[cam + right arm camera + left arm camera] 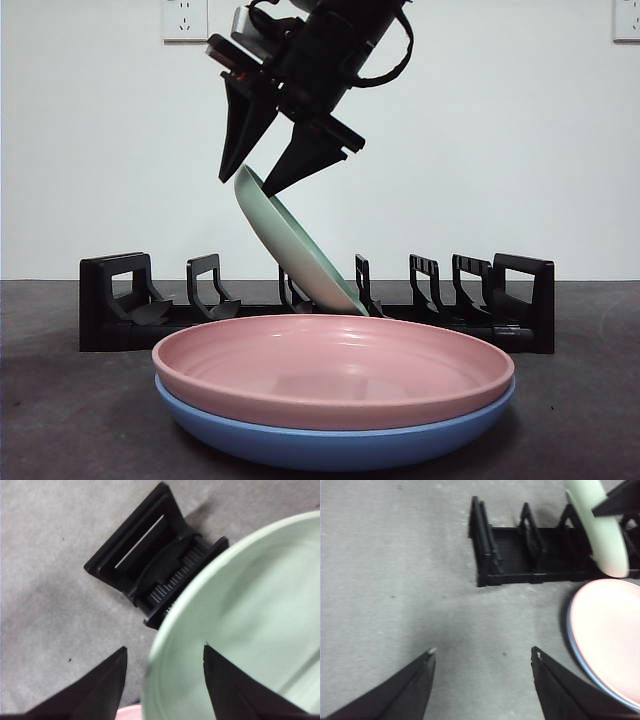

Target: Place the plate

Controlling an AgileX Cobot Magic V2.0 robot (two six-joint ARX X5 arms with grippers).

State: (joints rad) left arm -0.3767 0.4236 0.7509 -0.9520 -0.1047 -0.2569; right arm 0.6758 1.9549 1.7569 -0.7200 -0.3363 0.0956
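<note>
I see the black rack (315, 312) spanning the table (60, 400), and in front of it a pink plate (333, 372) stacked on a blue plate (335, 445). The green plate (295, 243) leans tilted, its lower edge apparently down in a middle slot of the rack. My right gripper (265, 165) straddles its upper rim, jaws spread. My left gripper (482, 654) hovers spread over bare table.
</note>
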